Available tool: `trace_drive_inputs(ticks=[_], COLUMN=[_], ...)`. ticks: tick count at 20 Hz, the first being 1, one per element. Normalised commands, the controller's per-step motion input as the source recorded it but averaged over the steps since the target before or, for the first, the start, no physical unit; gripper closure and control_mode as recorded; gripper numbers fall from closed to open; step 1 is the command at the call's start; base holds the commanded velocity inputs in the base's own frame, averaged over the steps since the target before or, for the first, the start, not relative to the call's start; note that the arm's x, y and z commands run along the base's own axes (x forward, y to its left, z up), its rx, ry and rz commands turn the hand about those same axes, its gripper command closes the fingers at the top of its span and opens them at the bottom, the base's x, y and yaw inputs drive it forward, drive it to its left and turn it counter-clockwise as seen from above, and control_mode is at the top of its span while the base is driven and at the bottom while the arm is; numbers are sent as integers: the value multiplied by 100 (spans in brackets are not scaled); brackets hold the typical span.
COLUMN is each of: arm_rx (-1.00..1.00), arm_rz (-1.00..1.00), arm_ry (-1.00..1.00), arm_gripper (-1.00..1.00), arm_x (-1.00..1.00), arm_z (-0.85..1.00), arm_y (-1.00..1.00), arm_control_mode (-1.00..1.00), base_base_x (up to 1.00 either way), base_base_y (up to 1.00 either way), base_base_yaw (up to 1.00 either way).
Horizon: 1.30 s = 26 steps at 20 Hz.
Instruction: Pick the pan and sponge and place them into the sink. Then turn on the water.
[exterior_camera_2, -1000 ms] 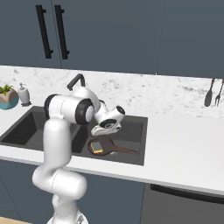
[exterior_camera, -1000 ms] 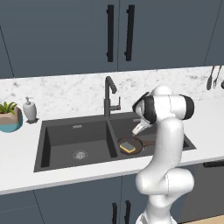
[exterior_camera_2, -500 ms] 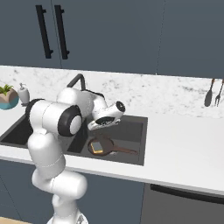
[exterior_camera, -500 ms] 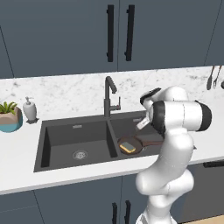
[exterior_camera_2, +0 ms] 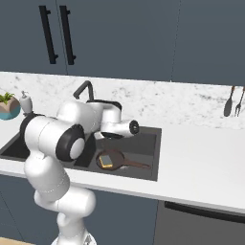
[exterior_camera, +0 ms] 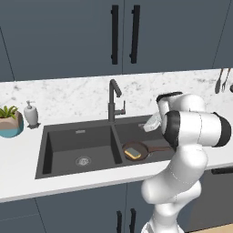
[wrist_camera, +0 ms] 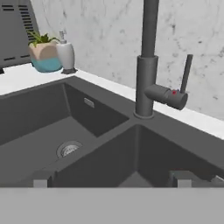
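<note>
Already the pan (exterior_camera: 136, 151) and sponge (exterior_camera: 132, 152) lay in the sink (exterior_camera: 82, 136); tool (wrist_camera: 111, 179) looked released. Best nudge the faucet lever (wrist_camera: 187, 73) sideways, gently.

- The sink (exterior_camera: 63, 136) looks matt dark grey, with a shiny metal drain (exterior_camera: 83, 160).
- The faucet (wrist_camera: 148, 61) is smooth, dull dark metal.
- The surface (exterior_camera: 191, 86) is plain white.
- The pan (exterior_camera: 141, 146) is matt dark brown.
- The sponge (exterior_camera: 133, 153) is matt grey-green and yellow.
</note>
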Motion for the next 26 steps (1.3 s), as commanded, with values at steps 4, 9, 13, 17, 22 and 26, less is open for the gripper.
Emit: trace_drive_inputs(ticks=[4,9,13,17,22,26], arm_rx=[33,27,22,19,17,5], arm_rz=[-4,-4,-4,-3,-2,-2], arm_ry=[-25,-19,-17,-9,-1,0], arm_gripper=[-100,-100,-100,-100,-100,-100], arm_x=[1,10,22,25,25,29], arm_z=[22,18,23,26,29,21], arm_y=[0,0,1,5,14,30], arm_control_mode=[-100,-100,-100,-100,-100,-100], base_base_x=[0,0,0,0,0,0], base_base_y=[0,0,0,0,0,0], base_base_yaw=[0,0,0,0,0,0])
